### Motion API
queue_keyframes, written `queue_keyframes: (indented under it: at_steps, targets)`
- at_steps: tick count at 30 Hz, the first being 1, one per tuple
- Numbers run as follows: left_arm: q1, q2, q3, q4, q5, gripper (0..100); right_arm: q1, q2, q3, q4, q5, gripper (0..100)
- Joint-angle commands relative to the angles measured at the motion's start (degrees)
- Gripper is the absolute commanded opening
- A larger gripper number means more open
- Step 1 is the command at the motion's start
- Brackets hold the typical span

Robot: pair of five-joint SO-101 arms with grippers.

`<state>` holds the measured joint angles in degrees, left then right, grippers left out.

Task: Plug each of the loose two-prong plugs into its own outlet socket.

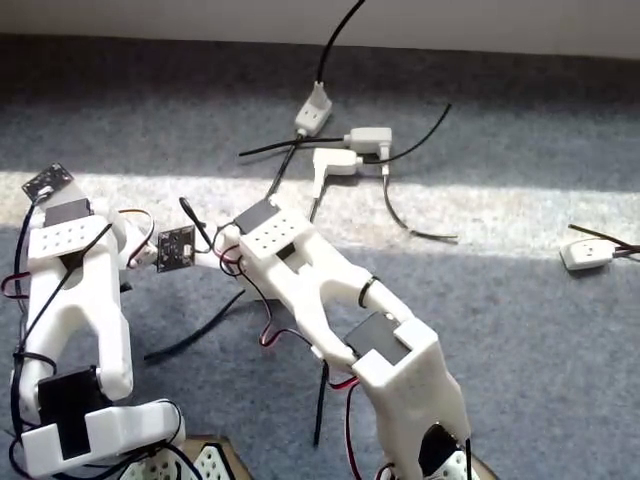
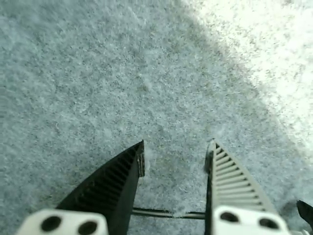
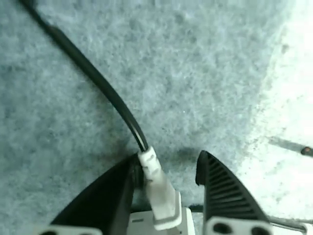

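My right pincer [image 3: 168,159] hangs low over the grey carpeted surface [image 3: 205,68], its two black ribbed fingers parted. A white plastic plug [image 3: 161,200] lies in the gap, pressed against one finger and clear of the other, so I am around it rather than clamped on it. Its black flat cord [image 3: 98,83] runs away from me across the carpet.

My left pincer [image 2: 177,147] is also spread wide, one finger black and one white, with bare carpet between the tips. A thin black cable [image 2: 161,213] crosses close to the base of the fingers.

From the high view, three more white pieces lie together past my arms, near a sunlit band. They are a white socket block on a black lead [image 1: 313,112], a white blocky plug body [image 1: 368,138] just beside it, and a white angled plug [image 1: 335,160] nearest me. A small white socket block [image 1: 587,256] sits well apart at the right edge.
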<state>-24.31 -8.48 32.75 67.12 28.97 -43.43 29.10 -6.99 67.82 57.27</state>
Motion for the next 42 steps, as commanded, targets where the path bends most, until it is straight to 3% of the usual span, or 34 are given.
queue_keyframes:
  at_steps: [1, 5, 20, 30, 36, 42]
  targets:
    - [-0.3, -1.6, -0.4, -0.5, 0.4, 21, -0.7, -3.5, -4.1, 2.8, -0.8, 12.5]
    - [-0.3, -1.6, -0.4, -0.5, 0.4, 21, -1.1, -3.5, -3.9, 3.6, -0.7, 3.3]
    - [-0.3, -1.6, -0.3, -0.5, 0.4, 21, 4.2, -3.7, -3.8, 3.8, -1.4, 0.8]
    - [-0.3, -1.6, -0.3, -0.5, 0.4, 21, 8.8, -13.5, -3.8, 3.3, -6.2, 0.8]
    - [-0.3, -1.6, -0.3, -0.5, 0.4, 21, 12.9, -20.3, -3.4, 1.7, -13.4, 0.9]
    - [-0.3, -1.6, -0.3, -0.5, 0.4, 21, 19.2, -25.9, 10.5, -11.2, -20.1, 0.9]
